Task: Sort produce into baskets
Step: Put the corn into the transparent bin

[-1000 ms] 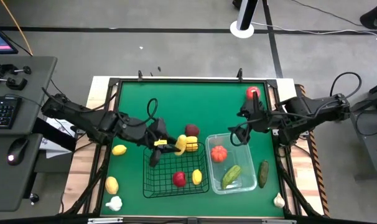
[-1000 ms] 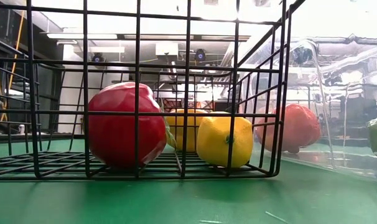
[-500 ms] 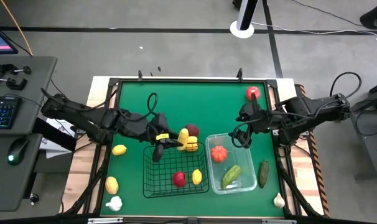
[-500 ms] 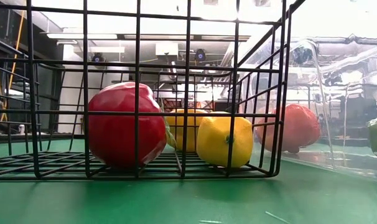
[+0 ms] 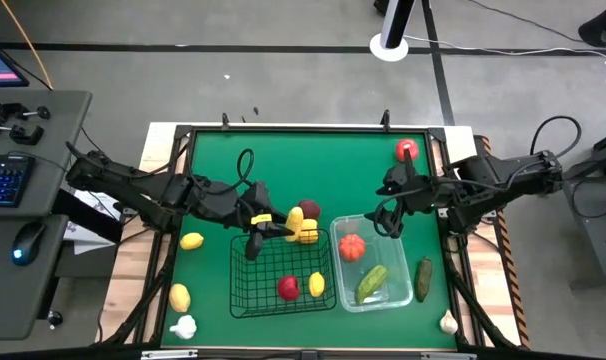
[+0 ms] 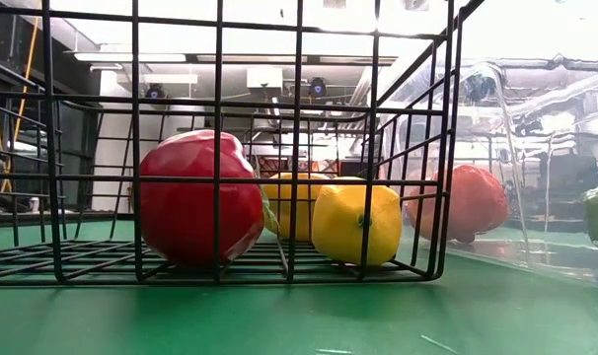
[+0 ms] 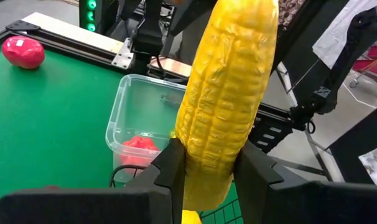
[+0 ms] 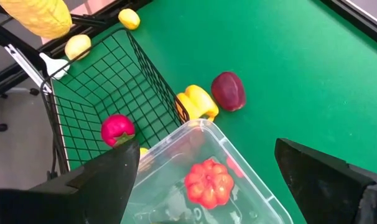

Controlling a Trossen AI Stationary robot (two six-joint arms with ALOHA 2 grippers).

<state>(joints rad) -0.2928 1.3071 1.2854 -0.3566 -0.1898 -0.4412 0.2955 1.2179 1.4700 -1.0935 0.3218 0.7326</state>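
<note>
High view: left gripper [image 5: 266, 222] sits over the far edge of the black wire basket [image 5: 258, 290], fingers closed tight on a yellow corn cob [image 7: 229, 93]; left wrist view shows the cob standing upright between the two dark fingers [image 7: 170, 171]. Just beyond the basket's far right corner lie a yellow pepper-like piece [image 5: 305, 232] and a dark red apple [image 5: 309, 209], close together on the green mat [image 5: 283, 165]. Inside the basket: a red fruit [image 5: 288, 287] and a lemon [image 5: 316, 284], side by side near the right wall. Clear tub [image 5: 393, 300] stands touching or just beside the basket's right side, holding a red ribbed tomato [image 5: 352, 246] and a green cucumber [image 5: 372, 279]. Right gripper [image 5: 388, 217] hovers above the tub's far edge, fingers spread wide, nothing in them. Loose on the mat: a second cucumber [image 5: 423, 278] right of the tub, garlic [image 5: 448, 322] at the near right corner, a red tomato [image 5: 406, 149] at the far right, two lemons [image 5: 191, 240] [image 5: 179, 296] and another garlic [image 5: 184, 326] left of the basket.
</note>
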